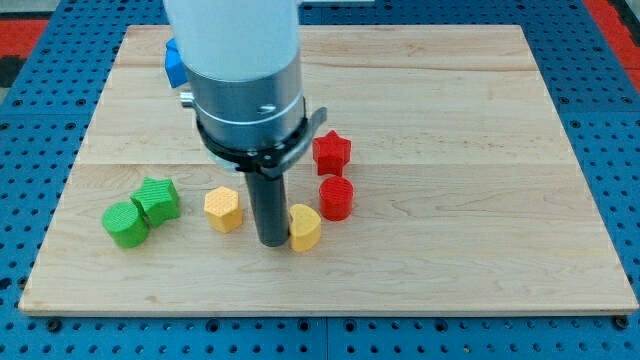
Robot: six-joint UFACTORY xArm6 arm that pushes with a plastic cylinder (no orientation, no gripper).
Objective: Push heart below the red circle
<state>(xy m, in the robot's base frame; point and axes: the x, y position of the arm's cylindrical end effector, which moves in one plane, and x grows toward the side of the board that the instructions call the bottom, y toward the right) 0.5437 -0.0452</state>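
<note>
The yellow heart (305,227) is lying on the wooden desk (480,130), just below and slightly toward the view's left of the red circle (336,198), close to it but apparently not touching. It is looking like a small, rigid plastic block with a ribbed surface: probably light, stiff and not fragile, and likely to slide easily over the smooth wood. With its flat base it is unlikely to tip, though its lobed outline may make it turn if pushed off-centre. There are no jaws on this arm, so nothing is being gripped; the rod is only pushing. My tip (271,243) is pressing against, or sitting just beside, the heart's left side. The best contact appears to be the middle of that left flank, low down, so that the heart is travelling straight toward the view's right until it is sitting squarely under the red circle. Only a small shift seems left.

Above the red circle, a red star (331,152) is sitting just apart from it. Well to the left of the red circle, a yellow hexagon (223,210) is lying alone. Farther left still, a green star (158,199) and a green cylinder (124,224) are touching. A blue block (172,60) is peeking out behind the arm, far above and left of the red circle; its shape cannot be made out.
</note>
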